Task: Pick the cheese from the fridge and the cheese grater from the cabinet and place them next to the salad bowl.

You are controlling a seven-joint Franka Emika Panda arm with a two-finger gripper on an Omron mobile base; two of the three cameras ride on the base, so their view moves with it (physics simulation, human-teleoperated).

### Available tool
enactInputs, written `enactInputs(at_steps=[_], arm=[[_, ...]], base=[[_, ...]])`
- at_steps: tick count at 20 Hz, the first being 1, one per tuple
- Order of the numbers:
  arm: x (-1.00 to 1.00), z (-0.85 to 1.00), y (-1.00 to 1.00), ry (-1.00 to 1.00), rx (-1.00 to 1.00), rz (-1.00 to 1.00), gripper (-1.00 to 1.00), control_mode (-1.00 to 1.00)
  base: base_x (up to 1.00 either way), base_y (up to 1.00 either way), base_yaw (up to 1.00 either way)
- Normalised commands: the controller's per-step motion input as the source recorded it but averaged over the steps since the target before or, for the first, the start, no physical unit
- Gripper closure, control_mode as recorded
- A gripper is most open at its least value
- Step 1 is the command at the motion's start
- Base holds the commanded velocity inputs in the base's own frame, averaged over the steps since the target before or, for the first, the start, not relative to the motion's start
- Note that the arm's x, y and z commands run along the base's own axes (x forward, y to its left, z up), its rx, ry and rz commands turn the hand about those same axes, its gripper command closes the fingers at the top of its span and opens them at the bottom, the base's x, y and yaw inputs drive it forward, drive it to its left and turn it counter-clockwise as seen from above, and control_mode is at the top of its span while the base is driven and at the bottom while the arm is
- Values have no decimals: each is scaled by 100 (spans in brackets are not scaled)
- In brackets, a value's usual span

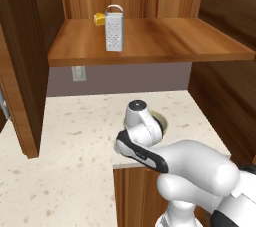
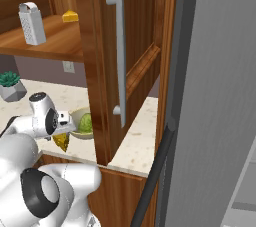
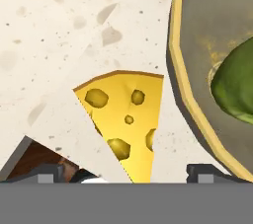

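Observation:
The cheese (image 3: 129,114), a golden-yellow wedge with holes, lies on the speckled counter just left of the salad bowl (image 3: 184,77), which holds a green lettuce ball (image 3: 238,86). My gripper (image 3: 126,172) hangs right over the wedge, open, with a fingertip well clear on each side. In the right base view the cheese (image 2: 62,142) sits at the counter's front edge under the gripper (image 2: 63,132), beside the bowl (image 2: 76,117). The cheese grater (image 1: 114,28) stands upright on the shelf of the open cabinet (image 1: 150,46). The fridge (image 2: 220,96) rises at the right.
A paler yellow wedge (image 1: 99,19) lies behind the grater on the shelf. The open cabinet door (image 2: 120,46) with its long grey handle stands just right of the bowl. A small potted plant (image 2: 10,86) sits on the counter at the left. A wall socket (image 1: 78,73) is under the shelf.

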Motion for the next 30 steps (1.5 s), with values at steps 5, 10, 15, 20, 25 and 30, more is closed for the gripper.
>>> enactInputs(at_steps=[5, 10, 15, 20, 25, 30], arm=[[-18, 54, 0, -3, 0, 0, -100, -100], [-18, 63, 0, 0, 1, 0, -100, -100], [-16, 69, 0, 0, 4, 0, -100, -100], [-12, 71, -3, 0, 1, 0, -100, -100], [-16, 67, -6, 0, 4, 0, -100, -100], [-20, 65, -10, -1, 9, 0, -100, -100]], base=[[0, 0, 0], [0, 0, 0], [0, 0, 0], [0, 0, 0], [0, 0, 0], [0, 0, 0]])
